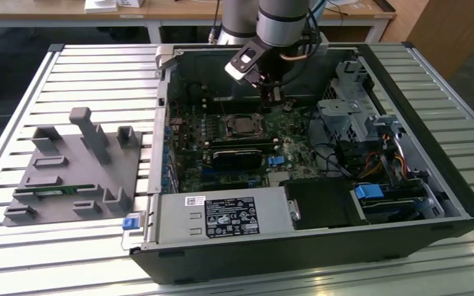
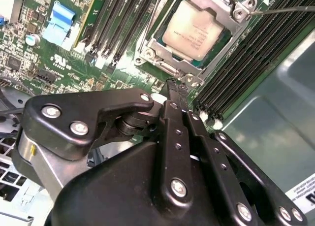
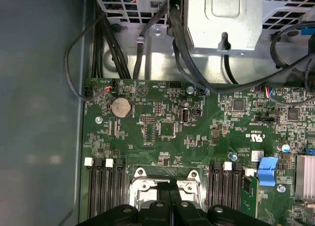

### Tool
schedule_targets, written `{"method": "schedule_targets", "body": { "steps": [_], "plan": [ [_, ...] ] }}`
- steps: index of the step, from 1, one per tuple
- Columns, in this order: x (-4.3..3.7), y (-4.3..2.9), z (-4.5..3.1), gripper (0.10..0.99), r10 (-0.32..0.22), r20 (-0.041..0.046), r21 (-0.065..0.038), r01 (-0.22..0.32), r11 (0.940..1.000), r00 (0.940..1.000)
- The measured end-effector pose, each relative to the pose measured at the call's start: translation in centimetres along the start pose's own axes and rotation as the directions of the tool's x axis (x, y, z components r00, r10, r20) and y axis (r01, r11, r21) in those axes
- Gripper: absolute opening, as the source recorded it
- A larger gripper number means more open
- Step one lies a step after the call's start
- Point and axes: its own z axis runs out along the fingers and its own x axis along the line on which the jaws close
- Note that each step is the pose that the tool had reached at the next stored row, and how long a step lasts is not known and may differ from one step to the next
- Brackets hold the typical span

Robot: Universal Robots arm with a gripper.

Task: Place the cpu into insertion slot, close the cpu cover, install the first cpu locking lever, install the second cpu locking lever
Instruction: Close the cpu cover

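The cpu (image 2: 197,31) sits in the insertion slot (image 2: 222,38) under the lowered cpu cover (image 2: 156,52). The gripper (image 2: 176,88), fingers (image 2: 172,113) pressed together and empty, hangs just beside a cover corner.

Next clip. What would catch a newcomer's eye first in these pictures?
The robot arm reaches into the open computer case in the middle of the exterior view. In the second wrist view the black pincer, shut, has its tips by the edge of the silvery cpu cover, which frames the dull grey cpu. A grey fixture lies on the slatted table at the exterior view's left.
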Motion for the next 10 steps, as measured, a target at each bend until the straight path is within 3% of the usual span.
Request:
{"method": "schedule_targets", "body": {
  "steps": [2,6,10],
  "plan": [
    [0.01,-0.39,0.14,0.106,0.0,0.0,0.0,0.0,1.0,1.0],
    [0.03,-1.92,0.35,0.106,0.0,0.0,0.001,0.0,1.0,1.0],
    [0.03,-2.13,1.03,0.106,0.0,0.0003,0.006,0.0,1.0,1.0]
  ]
}}
